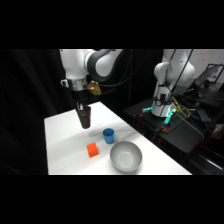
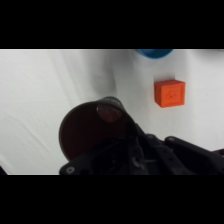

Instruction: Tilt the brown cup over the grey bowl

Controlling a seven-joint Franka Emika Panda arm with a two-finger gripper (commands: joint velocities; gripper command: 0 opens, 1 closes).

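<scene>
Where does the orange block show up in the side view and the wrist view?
Side view: the orange block lies on the table, left of the grey bowl and below the blue cup.
Wrist view: upper right, right of the brown cup.
Shared landmark: the blue cup.

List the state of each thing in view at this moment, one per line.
brown cup: upright, gripped at the rim, well above the table
hand: shut on the brown cup
grey bowl: upright, looks empty
blue cup: upright, standing free beside the bowl
orange block: resting flat, untouched
</scene>
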